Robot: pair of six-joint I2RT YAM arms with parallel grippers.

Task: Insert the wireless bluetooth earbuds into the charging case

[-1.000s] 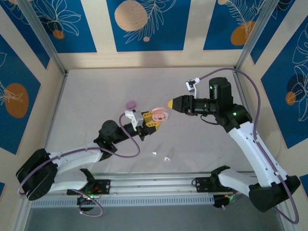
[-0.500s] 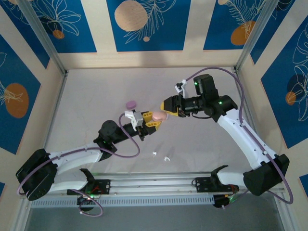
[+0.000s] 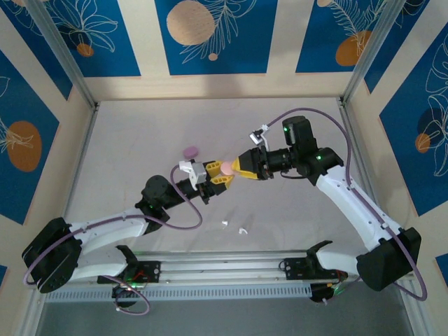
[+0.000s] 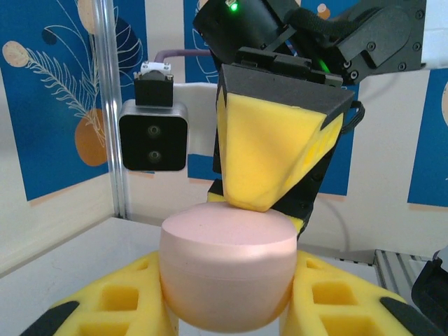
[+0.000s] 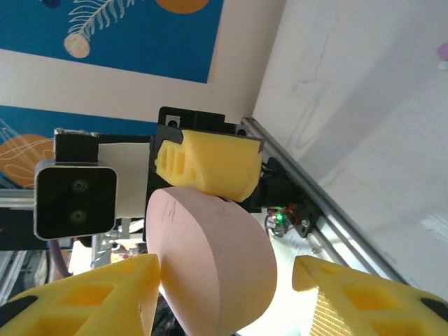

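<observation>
My left gripper (image 3: pixel 222 175) is shut on a round pink charging case (image 3: pixel 227 169), whose lid is closed; in the left wrist view the case (image 4: pixel 227 269) sits between the yellow fingers (image 4: pixel 112 304). My right gripper (image 3: pixel 238 168) stands open against the case from the right. One of its fingertips (image 4: pixel 269 161) rests on the lid. In the right wrist view the case (image 5: pixel 210 259) touches the left finger (image 5: pixel 91 297), while the other finger (image 5: pixel 378 297) stands apart. Two white earbuds (image 3: pixel 224 223) (image 3: pixel 243 229) lie on the table near the front.
A lilac case (image 3: pixel 190 151) lies closed on the table, left of and behind the grippers. Metal frame posts and a rail (image 3: pixel 231 269) edge the grey table (image 3: pixel 140 140). Patterned blue and cream walls surround it.
The right gripper has swung left onto the pink case. The case's lid, open a second ago, is now closed. The left arm has hardly moved.
</observation>
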